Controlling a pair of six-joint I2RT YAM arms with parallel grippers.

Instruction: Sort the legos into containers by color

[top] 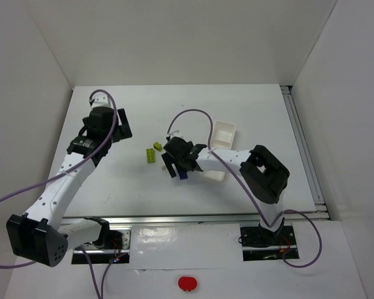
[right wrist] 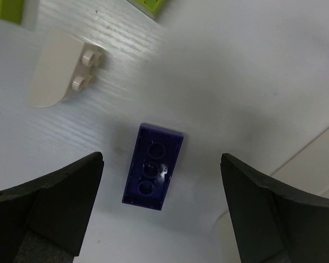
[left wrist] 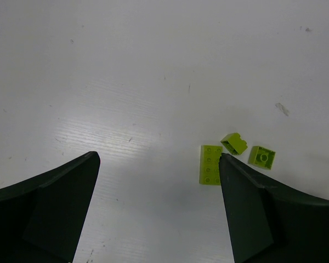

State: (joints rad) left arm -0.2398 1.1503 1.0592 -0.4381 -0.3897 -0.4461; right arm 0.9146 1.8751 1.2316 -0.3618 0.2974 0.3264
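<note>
While the purple brick [right wrist: 153,167] lay midway along the table [top: 268,112], toward its near edge, the right gripper [right wrist: 160,160] hung spread over it, fingers [right wrist: 55,203] flanking its long sides; the left arm [top: 62,180] stood farther off.

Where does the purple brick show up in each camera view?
Top external: purple brick, centre, left of the white tray.
Left wrist: not in it.
Right wrist: centre, between the open fingers.
Shared landmark: lime-green bricks, in all three views.
</note>
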